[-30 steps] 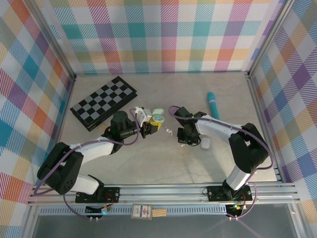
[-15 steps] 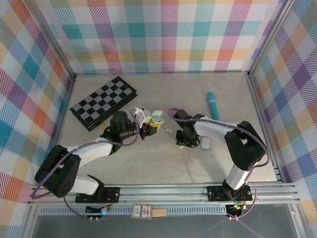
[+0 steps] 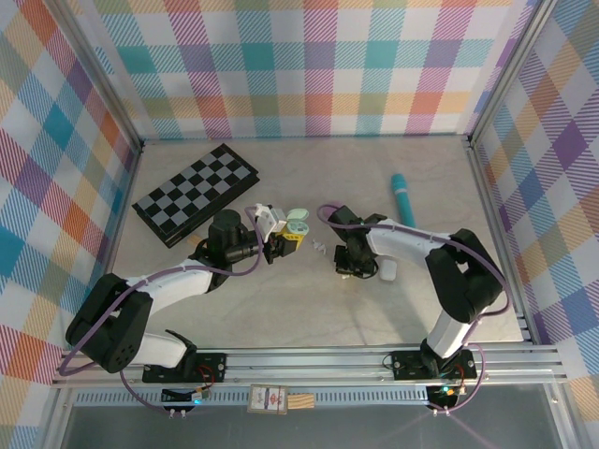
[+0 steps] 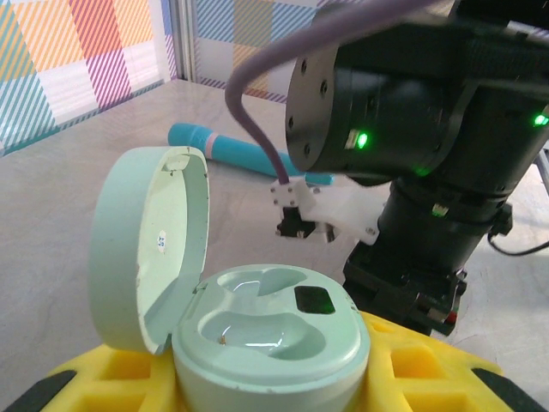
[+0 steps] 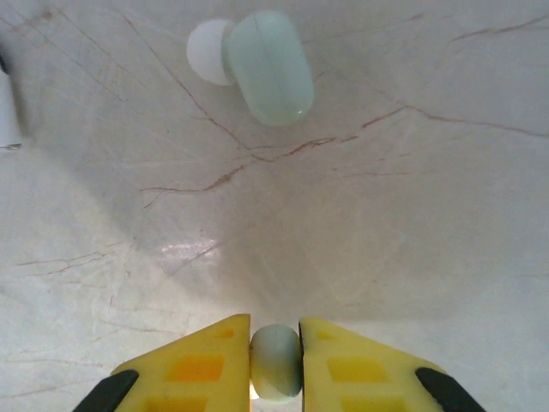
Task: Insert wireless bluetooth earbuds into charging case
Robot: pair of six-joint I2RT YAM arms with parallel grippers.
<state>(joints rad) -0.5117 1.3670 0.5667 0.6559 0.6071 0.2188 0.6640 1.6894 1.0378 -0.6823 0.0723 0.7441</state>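
Note:
My left gripper is shut on the pale green charging case, yellow fingers on either side. Its lid stands open on the left and both wells are empty. From above, that case sits at the left gripper, mid-table. My right gripper is shut on a small pale green earbud, low over the table. A second earbud, pale green with a white tip, lies on the table ahead of it. The right gripper hovers right of the case.
A chessboard lies at the back left and a teal stick at the back right. A white pebble-like case rests beside the right gripper. Small white bits lie between the grippers. The right arm's wrist looms close behind the open case.
The right gripper has shifted slightly over the table between the white bits and the white case. The left arm holds the open case still.

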